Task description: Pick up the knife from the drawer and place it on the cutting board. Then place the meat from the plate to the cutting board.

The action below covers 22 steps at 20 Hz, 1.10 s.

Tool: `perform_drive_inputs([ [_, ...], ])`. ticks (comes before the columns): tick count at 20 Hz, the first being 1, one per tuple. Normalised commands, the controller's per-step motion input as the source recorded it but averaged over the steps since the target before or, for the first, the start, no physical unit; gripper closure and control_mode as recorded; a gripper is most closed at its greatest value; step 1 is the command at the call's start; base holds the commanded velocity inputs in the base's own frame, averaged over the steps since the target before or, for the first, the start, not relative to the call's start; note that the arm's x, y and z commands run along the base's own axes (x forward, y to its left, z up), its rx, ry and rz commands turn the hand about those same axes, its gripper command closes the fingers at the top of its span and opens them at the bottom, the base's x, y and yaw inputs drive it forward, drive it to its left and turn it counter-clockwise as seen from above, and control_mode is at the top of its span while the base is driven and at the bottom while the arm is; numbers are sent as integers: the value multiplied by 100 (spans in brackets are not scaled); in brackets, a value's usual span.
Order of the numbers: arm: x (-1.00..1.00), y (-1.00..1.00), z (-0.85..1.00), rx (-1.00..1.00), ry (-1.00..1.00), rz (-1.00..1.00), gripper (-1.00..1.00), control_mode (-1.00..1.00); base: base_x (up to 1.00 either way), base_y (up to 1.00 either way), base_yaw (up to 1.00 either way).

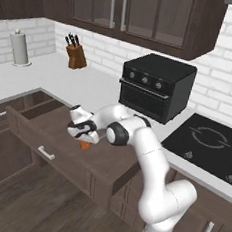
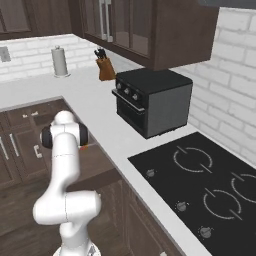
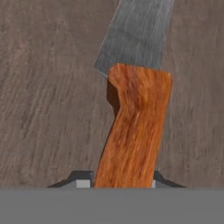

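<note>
I have the drawer (image 1: 61, 133) pulled out below the counter (image 1: 81, 84), left of the toaster oven (image 1: 156, 86). My gripper (image 1: 87, 141) is inside the drawer, above its wooden floor, pinching the knife (image 3: 133, 127): orange handle between both fingertips (image 3: 81, 180), silvery blade pointing away over the drawer floor.

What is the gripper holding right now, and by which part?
The gripper is closed on the knife by its orange handle, one fingertip on each side near the butt end, blade pointing away over the drawer floor.
</note>
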Motion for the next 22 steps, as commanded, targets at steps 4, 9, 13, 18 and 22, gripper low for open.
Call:
perform_drive_inputs([
  [4,-100,17,38,0,14,0,100,-100,0,0,0],
  [9,-100,30,33,0,7,2,100,-100,0,0,0],
  [13,-100,31,83,0,-7,7,100,-100,0,0,0],
  [18,-100,12,100,1,-15,7,100,-100,0,0,0],
  [22,-100,-2,100,0,-20,7,100,-100,0,0,0],
])
